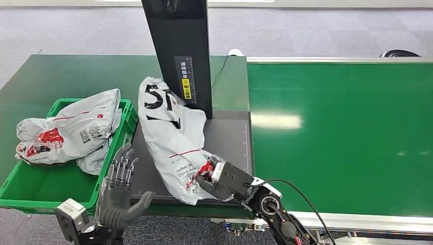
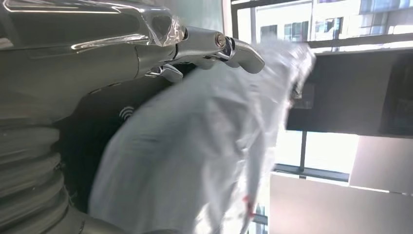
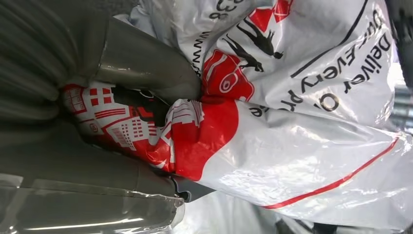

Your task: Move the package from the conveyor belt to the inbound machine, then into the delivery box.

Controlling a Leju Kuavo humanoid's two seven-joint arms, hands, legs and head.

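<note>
Bag (image 1: 171, 138) is held up lengthwise over the scanner plate (image 1: 230, 138), near end gripped by right hand (image 1: 217, 181); bin (image 1: 30, 186) sits left, beside empty, spread left hand (image 1: 118, 196).

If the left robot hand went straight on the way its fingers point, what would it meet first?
Probably the white package held up over the dark scanner platform; the left robot hand faces it closely in the wrist view, though depth is unclear.

left robot hand (image 1: 118, 191): fingers spread, upright | right robot hand (image 1: 220, 179): fingers clenched
</note>
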